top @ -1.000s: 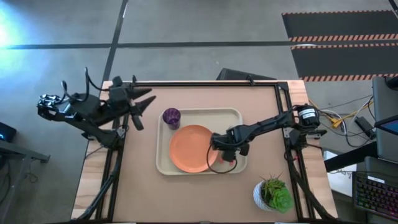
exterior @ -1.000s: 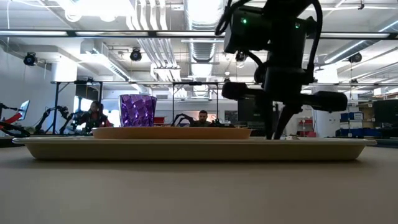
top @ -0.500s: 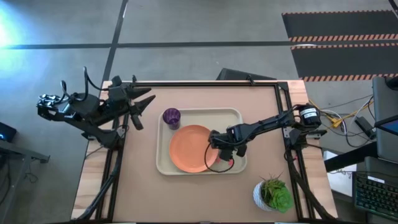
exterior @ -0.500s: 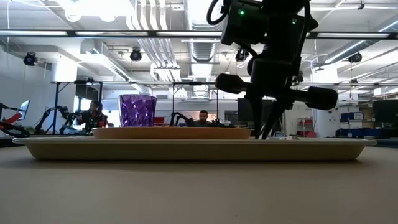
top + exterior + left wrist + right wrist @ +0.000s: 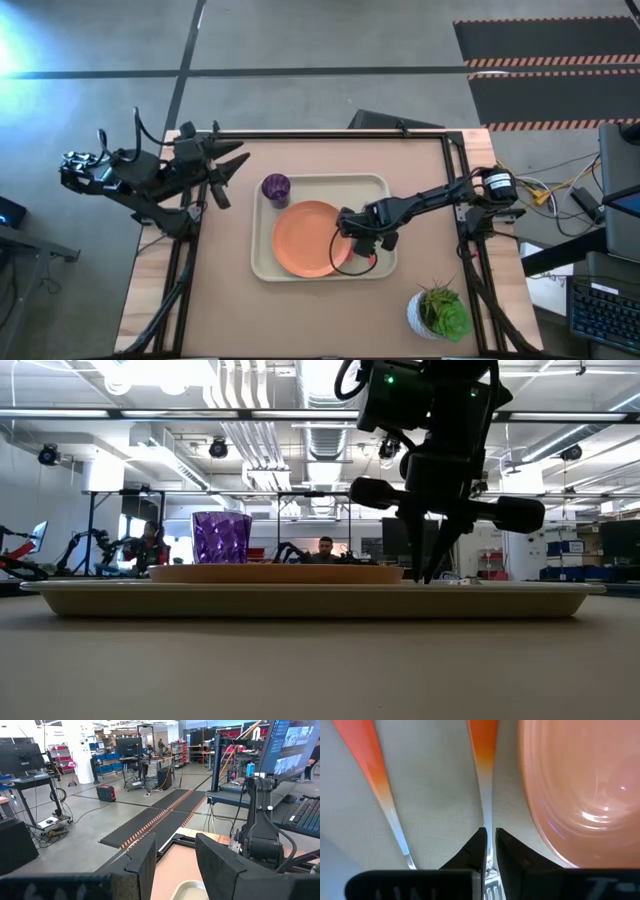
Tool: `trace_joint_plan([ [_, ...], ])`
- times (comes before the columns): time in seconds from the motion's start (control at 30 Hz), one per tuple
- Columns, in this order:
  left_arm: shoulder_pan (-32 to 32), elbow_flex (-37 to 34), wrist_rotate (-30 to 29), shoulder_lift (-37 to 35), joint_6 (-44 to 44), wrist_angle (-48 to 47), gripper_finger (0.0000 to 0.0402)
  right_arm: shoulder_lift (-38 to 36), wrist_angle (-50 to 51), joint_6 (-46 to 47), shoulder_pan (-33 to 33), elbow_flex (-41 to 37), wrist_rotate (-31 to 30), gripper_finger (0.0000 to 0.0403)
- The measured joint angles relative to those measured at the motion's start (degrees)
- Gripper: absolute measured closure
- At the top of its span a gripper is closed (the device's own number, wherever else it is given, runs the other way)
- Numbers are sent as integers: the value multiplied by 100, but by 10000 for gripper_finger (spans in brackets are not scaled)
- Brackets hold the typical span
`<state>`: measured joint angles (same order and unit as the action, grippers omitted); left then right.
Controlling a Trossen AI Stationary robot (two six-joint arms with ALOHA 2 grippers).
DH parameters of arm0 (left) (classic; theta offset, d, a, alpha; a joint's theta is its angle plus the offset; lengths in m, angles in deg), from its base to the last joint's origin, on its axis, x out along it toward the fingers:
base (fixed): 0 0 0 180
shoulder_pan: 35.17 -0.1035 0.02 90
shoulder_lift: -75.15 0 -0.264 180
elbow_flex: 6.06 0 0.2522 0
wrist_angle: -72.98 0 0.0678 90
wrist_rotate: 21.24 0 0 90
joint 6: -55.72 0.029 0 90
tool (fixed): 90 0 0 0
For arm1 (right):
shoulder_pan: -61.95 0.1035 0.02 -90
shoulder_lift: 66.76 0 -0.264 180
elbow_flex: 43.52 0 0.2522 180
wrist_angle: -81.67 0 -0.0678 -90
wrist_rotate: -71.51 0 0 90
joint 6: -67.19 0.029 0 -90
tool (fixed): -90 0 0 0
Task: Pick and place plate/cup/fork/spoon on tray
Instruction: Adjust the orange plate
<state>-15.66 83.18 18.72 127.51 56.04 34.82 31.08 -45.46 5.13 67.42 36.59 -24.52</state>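
The cream tray (image 5: 300, 182) lies mid-table with the orange plate (image 5: 305, 238) and the purple cup (image 5: 275, 187) standing on it. My right gripper (image 5: 358, 248) points down at the tray floor just right of the plate, nearly shut above the fork (image 5: 482, 750). The spoon (image 5: 370, 765) lies flat on the tray beside the fork; its head is hidden behind my gripper. In the low view, the right gripper (image 5: 430, 572) reaches toward the tray (image 5: 300, 600) beside the plate (image 5: 270, 572). My left gripper (image 5: 228, 168) is open and empty at the table's far left corner. My right gripper's two fingertips hover over the fork's silver neck (image 5: 488, 820), just below the red-orange handle. The fingers come from above, pointing down, and hang over the fork. The fork lies flat along the tray floor beside the plate's rim.
A white pot with a green plant (image 5: 438, 312) stands at the table's near right corner. Bare table lies in front of the tray and to its left. People and equipment show in the room beyond the table.
My right gripper has shifted a little toward the plate and risen slightly. The plate, cup and tray have stayed where they were.
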Motion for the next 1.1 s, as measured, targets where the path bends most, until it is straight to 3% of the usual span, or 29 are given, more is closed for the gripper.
trace_joint_plan([
  [0.1, 0, 0, 0, 9, -2, 0, 282, -82, 50, -1, 14, 0, -436, 374],
  [0.27, 0, 0, -7, 2, -150, 2, 282, -437, 173, 355, 123, 0, -2417, 374],
  [0.4, 1, 0, -75, -7, -330, -2, 282, -811, 590, 1552, 258, 149, -3372, 374],
  [0.5, 1, 0, -94, -31, -322, -11, 282, -1051, 1203, 3749, 329, 494, -3417, 374],
  [0.63, 2, 0, -94, -125, -302, -266, 282, -1347, 1675, 7876, 321, 1054, -2973, 374],
  [0.73, 4, -2, -91, -264, -301, -757, 282, -1568, 1558, 9862, 351, 1254, -2835, 374],
  [0.9, 4, 20, -8, -654, -313, -1754, 282, -1655, 1412, 11450, 365, 1309, -2836, 374],
  [1.1, 4, 94, 600, -1421, -496, -2542, 282, -1416, 1410, 12216, 328, 1298, -2823, 374],
])
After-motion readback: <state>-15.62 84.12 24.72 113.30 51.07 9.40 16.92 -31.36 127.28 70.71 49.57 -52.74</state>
